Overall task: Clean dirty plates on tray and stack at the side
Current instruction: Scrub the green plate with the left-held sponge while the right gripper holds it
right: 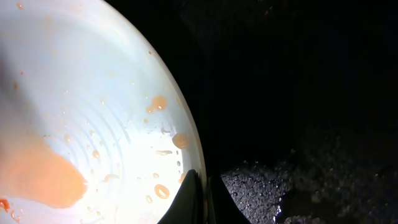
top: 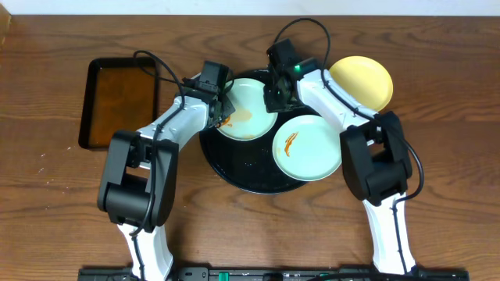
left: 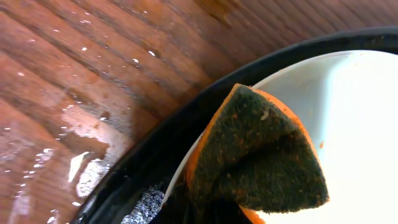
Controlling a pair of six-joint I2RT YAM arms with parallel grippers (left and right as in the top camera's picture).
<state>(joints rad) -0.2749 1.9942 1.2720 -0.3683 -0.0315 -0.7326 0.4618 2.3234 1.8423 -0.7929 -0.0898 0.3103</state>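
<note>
Right of the left hand (top: 221, 109): a smeared mint-blue round plate (top: 251, 113).
That hand grips an orange-green sponge (left: 261, 155) at the rim; closed right hand (top: 275, 94) opposite.

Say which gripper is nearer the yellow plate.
Right. The right gripper is at the back mint plate, on its side toward the yellow plate; the left gripper, holding a sponge, on the opposite side.

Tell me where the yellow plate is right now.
In the overhead view, the yellow plate sits on the wooden table at the far right, off the black tray and just outside the right arm.
</note>
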